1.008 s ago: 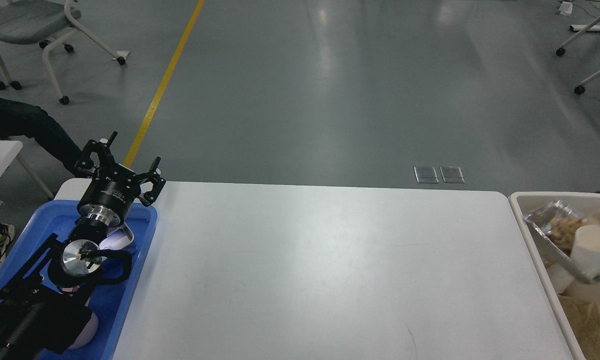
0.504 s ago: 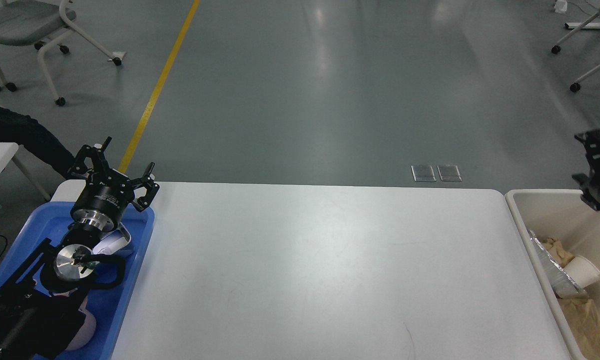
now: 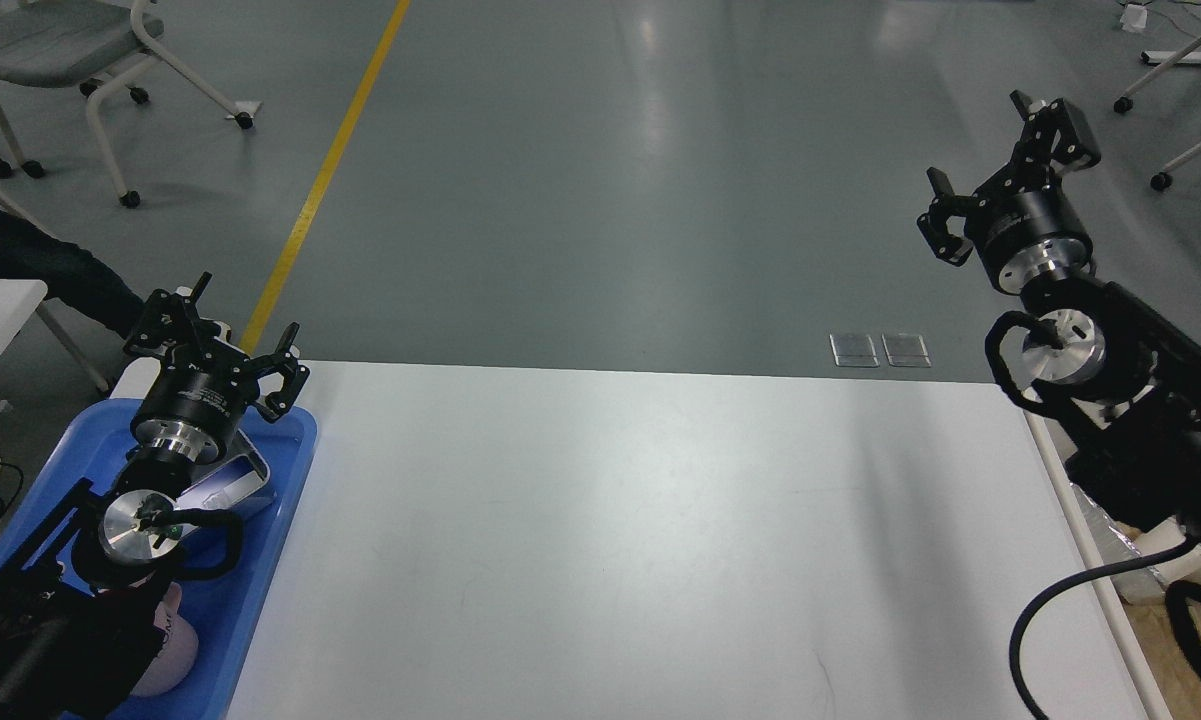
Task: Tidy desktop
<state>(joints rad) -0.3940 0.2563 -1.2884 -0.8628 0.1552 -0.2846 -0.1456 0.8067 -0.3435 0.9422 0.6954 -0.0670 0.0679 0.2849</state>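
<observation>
Head view: the white table [image 3: 620, 540] fills the lower middle of the frame, its long far edge running parallel to the grey floor [image 3: 640, 180] beyond. Along its left end sits a blue tray [image 3: 290, 470], holding a light, shiny-edged container [image 3: 232, 482] and a pinkish rounded item [image 3: 165, 655] partly hidden by the arm. The left end effector [image 3: 218, 335] hangs above the tray's far end, its 2 fingers spread apart with nothing between them. The right end effector [image 3: 1010, 170] is raised above the floor past the table's far right corner, fingers likewise spread and empty. The right arm covers most of a beige bin [image 3: 1080, 530] at the table's right end. A yellow line [image 3: 325, 180] crosses the floor, and a chair [image 3: 70, 50] stands at the upper left.
</observation>
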